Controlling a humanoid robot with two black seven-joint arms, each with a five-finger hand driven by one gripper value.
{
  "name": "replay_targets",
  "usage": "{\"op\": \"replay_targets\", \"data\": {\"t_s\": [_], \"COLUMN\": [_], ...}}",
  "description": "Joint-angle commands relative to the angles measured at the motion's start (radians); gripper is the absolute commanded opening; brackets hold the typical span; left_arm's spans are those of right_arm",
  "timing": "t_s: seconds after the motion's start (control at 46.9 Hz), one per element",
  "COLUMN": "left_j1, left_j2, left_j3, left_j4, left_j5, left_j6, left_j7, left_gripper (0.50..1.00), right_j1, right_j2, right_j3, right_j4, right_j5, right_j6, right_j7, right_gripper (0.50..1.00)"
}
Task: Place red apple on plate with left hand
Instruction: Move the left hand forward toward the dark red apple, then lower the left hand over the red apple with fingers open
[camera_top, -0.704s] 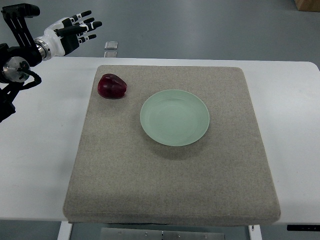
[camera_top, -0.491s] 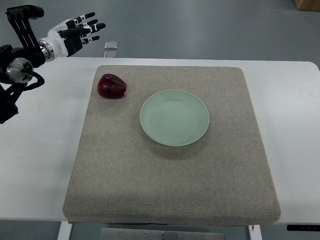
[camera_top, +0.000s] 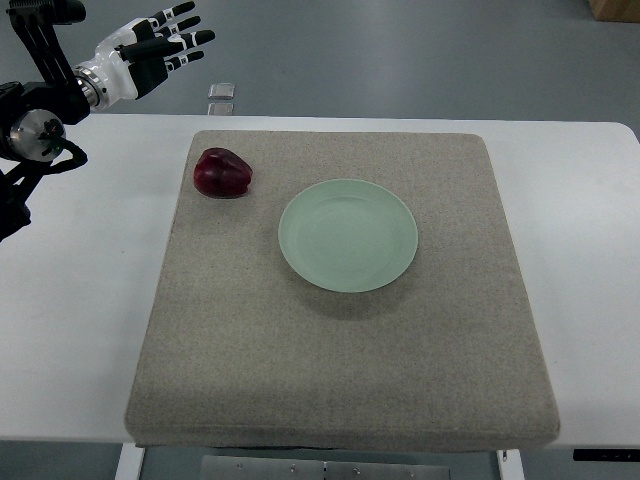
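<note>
The left hand (camera_top: 150, 48) hung in the upper left of the frame, past the far edge of the white surface (camera_top: 80, 300), with its fingers (camera_top: 185, 40) spread and straight and nothing held in them. Its arm came in from the left edge, dark joints and cables showing there. The red apple (camera_top: 222, 173) lay on the grey mat (camera_top: 340, 360), near the mat's upper left corner, well apart from the hand. The pale green plate (camera_top: 348, 235) sat on the mat a little above its middle, to the right of the apple and slightly lower in the frame, with a clear strip of mat between the two. The plate held nothing. A small pale object (camera_top: 222, 97), perhaps a clear block, lay on the floor beyond the far edge of the surface; it was too small to make out.
</note>
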Motion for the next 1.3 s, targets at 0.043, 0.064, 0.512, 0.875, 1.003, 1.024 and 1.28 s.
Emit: {"op": "replay_targets", "data": {"t_s": [0.043,0.064,0.512,0.875,1.003,1.024,1.28], "left_j1": [-0.009,-0.014,-0.124,-0.16,-0.158,-0.158,-0.154], "left_j2": [0.009,0.012,0.179,0.161,0.147,0.144,0.116], "left_j3": [0.0,-0.001,0.244,0.365,0.402,0.408,0.486], "left_j4": [-0.028,-0.033,-0.272,-0.289,-0.289,-0.291,-0.289], "left_j5": [0.209,0.248,0.756,1.127,1.187,1.189,1.19], "left_j6": [0.0,0.0,0.002,0.005,0.006,0.006,0.01], "left_j7": [-0.004,-0.006,-0.061,-0.141,-0.141,-0.141,-0.141], "left_gripper": [0.996,0.996,0.996,0.992,0.992,0.992,0.992], "right_j1": [0.0,0.0,0.0,0.0,0.0,0.0,0.0], "right_j2": [0.0,0.0,0.0,0.0,0.0,0.0,0.0], "right_j3": [0.0,0.0,0.0,0.0,0.0,0.0,0.0], "right_j4": [0.0,0.001,0.0,0.0,0.0,0.0,0.0], "right_j5": [-0.001,-0.001,-0.001,-0.001,-0.001,-0.001,-0.001], "right_j6": [0.0,0.0,0.0,0.0,0.0,0.0,0.0], "right_j7": [0.0,0.0,0.0,0.0,0.0,0.0,-0.001], "right_gripper": [0.964,0.964,0.964,0.964,0.964,0.964,0.964]}}
